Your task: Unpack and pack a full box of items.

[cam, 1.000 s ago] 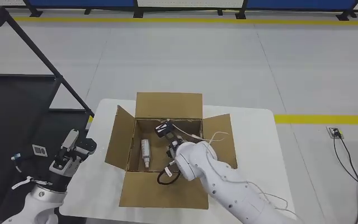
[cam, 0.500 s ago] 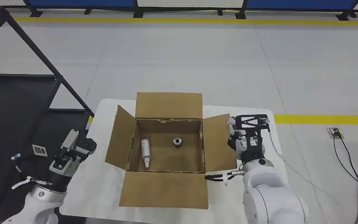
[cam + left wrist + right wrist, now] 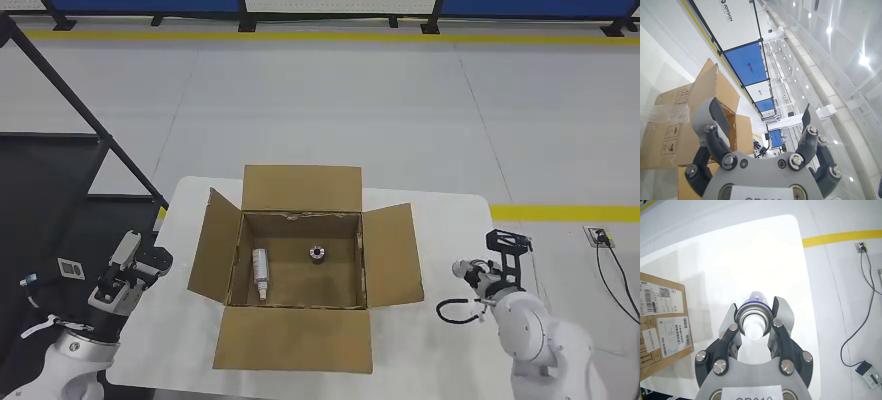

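The spray can (image 3: 753,321) shows end-on, so its body below the purple band is mostly hidden, and the box (image 3: 662,321) is cut off at the frame's edge. The right gripper (image 3: 755,304) pinches the can between both fingers, over the white table (image 3: 753,256), apart from the box. The left gripper (image 3: 761,106) gapes wide and empty beside the box's left side. A small bottle (image 3: 260,272) and a dark round piece (image 3: 317,253) lie inside.

Top cam: high over cardboard box (image 3: 300,270), looking down. L wrist: low beside it, looking up. R wrist: beside it, looking down. Box in all 3.
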